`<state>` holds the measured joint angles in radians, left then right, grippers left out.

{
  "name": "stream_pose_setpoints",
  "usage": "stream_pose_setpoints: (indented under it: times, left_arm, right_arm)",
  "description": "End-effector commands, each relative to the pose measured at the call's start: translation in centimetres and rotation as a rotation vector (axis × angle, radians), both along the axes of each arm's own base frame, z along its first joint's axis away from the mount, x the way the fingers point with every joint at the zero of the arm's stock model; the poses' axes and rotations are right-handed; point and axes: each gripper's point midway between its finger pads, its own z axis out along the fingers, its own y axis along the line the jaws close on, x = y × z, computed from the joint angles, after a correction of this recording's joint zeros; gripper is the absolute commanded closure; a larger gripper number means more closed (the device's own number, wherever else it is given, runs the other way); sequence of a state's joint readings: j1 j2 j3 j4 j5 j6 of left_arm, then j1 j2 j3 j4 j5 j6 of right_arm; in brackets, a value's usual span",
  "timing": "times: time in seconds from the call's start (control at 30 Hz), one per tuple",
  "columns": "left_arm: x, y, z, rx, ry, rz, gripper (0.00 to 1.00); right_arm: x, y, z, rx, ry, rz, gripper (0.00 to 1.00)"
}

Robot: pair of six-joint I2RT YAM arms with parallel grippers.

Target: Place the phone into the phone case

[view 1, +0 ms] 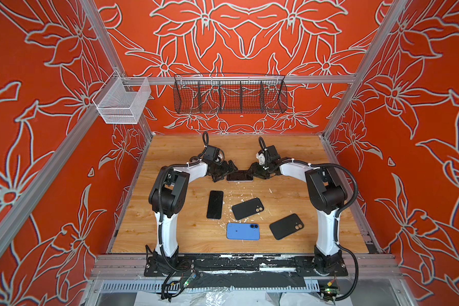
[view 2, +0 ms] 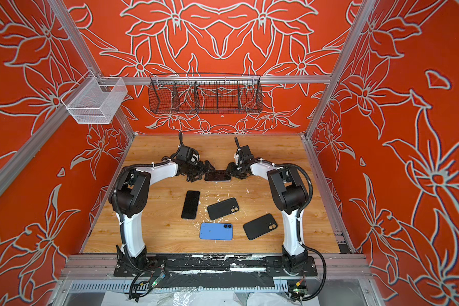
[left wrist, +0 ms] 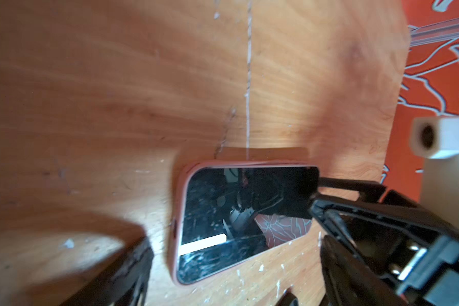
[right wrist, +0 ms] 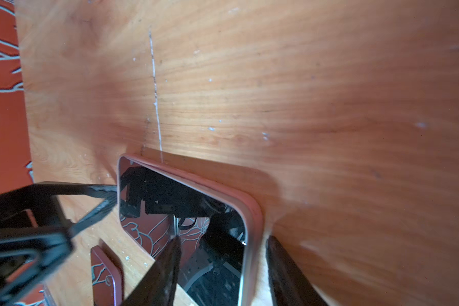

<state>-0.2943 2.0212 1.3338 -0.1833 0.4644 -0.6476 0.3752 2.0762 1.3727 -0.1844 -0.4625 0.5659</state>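
The phone (view 1: 239, 175), glossy black screen up, lies in the pink phone case (left wrist: 177, 227) at the middle of the wooden table (view 1: 289, 148). Along its far long side the silver edge (right wrist: 249, 254) shows just inside the case rim (right wrist: 257, 212). My left gripper (view 1: 226, 173) is open at the phone's left end, its fingers wide on either side of that end (left wrist: 231, 288). My right gripper (view 1: 252, 171) is at the right end, open. One of its fingers (right wrist: 167, 265) is over the screen and the other (right wrist: 284, 267) is just outside the case rim.
Nearer the front lie a bare black phone (view 1: 215, 204), two empty black phone cases and a blue-cased phone (view 1: 243, 231). White flakes litter the wood. A white mesh basket (view 1: 122, 102) hangs on the left side rail and a black wire basket (view 1: 229, 96) on the back rail.
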Motion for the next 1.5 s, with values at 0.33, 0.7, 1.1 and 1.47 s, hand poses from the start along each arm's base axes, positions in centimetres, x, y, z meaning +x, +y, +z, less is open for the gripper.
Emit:
stream_pose_setpoints:
  times: [0.33, 0.7, 1.1, 1.47]
  left_arm:
    - [-0.4, -1.5, -1.3, -0.065, 0.051, -0.076, 0.03]
    - [0.6, -3.2, 3.2, -0.232, -0.098, -0.080, 0.00]
    - [0.1, -3.6, 5.9, -0.272, -0.155, -0.103, 0.00]
    - [-0.3, -3.3, 4.6, -0.258, -0.130, -0.094, 0.01]
  right_arm:
    - [-1.4, 0.3, -4.0, 0.001, 0.119, -0.002, 0.46]
    - [-2.3, -0.1, -5.7, -0.006, 0.157, -0.020, 0.46]
    - [-2.5, -0.4, -6.5, -0.012, 0.167, -0.028, 0.46]
    - [-2.4, 1.1, -4.7, 0.118, 0.119, 0.025, 0.46]
